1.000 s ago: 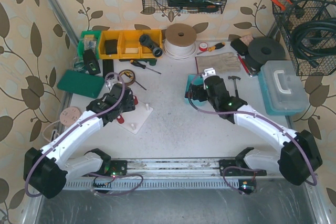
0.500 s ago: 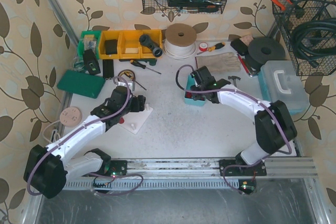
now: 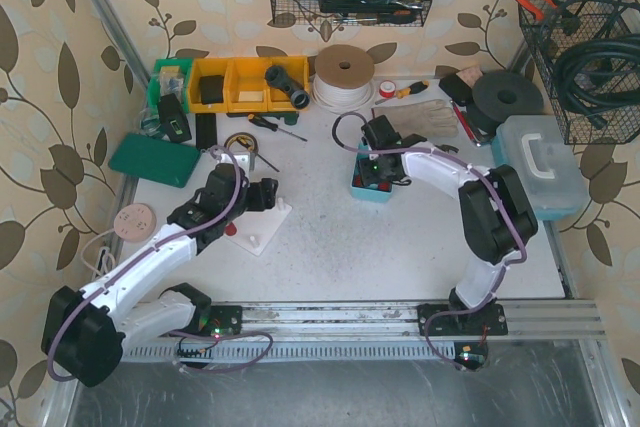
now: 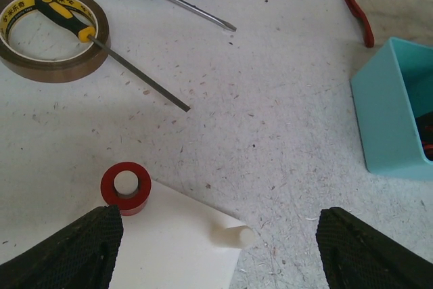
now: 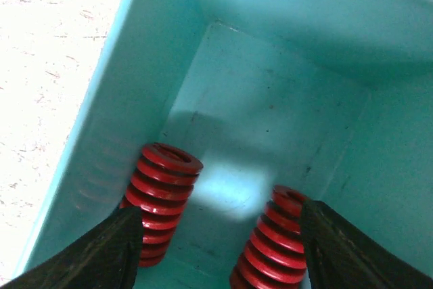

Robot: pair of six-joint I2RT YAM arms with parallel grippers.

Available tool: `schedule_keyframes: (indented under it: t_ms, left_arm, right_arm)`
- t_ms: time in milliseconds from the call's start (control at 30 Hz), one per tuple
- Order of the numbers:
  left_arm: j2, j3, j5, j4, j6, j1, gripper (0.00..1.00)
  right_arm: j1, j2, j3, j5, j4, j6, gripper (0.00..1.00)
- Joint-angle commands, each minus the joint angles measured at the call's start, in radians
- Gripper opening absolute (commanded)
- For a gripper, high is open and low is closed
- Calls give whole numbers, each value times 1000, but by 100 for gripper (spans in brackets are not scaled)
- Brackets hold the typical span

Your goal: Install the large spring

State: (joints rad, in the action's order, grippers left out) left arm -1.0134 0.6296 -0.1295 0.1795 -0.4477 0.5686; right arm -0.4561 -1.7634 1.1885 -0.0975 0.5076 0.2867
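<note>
R gripper point(image 5: 220, 231) sat down in teal bin point(image 5: 291, 25), jaws apart, gripping nothing. Wider red spring point(image 5: 162, 201) stood by its left finger, second spring point(image 5: 270, 248) against the right one. L gripper point(image 4: 220, 228) was spread wide and empty, over white plate point(image 4: 176, 248) w/ peg point(image 4: 230, 236) and red ring point(image 4: 126, 186).

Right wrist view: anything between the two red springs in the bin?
No. Only bare bin floor shows between the spring by the wall and the other spring, in the right wrist view.
</note>
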Motion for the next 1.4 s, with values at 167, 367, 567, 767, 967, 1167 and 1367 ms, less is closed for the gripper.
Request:
schedule_keyframes:
  t_ms: [167, 367, 567, 767, 967, 1167, 1367]
  left_arm:
    - [53, 18, -39, -14, 1, -3, 82]
    - [43, 26, -39, -17, 1, -4, 82]
    - [40, 27, -40, -19, -2, -3, 82]
    - [24, 35, -28, -20, -8, -3, 82]
    - [28, 39, -33, -7, -8, -3, 82]
    - [28, 47, 18, -4, -29, -3, 82]
    - [1, 155, 264, 107, 16, -3, 81]
  right_arm:
    - [-3, -115, 102, 17, 125, 59, 70]
    - [-3, -203, 153, -9, 133, 67, 69]
    - [-2, -203, 179, -46, 99, 80, 62]
    - [-2, -132, 284, -206, 124, 37, 61]
    - [-2, -78, 221, -93, 107, 20, 58]
    - [-2, -24, 153, -22, 99, 3, 52]
    - [5, 53, 145, 14, 79, -77, 48]
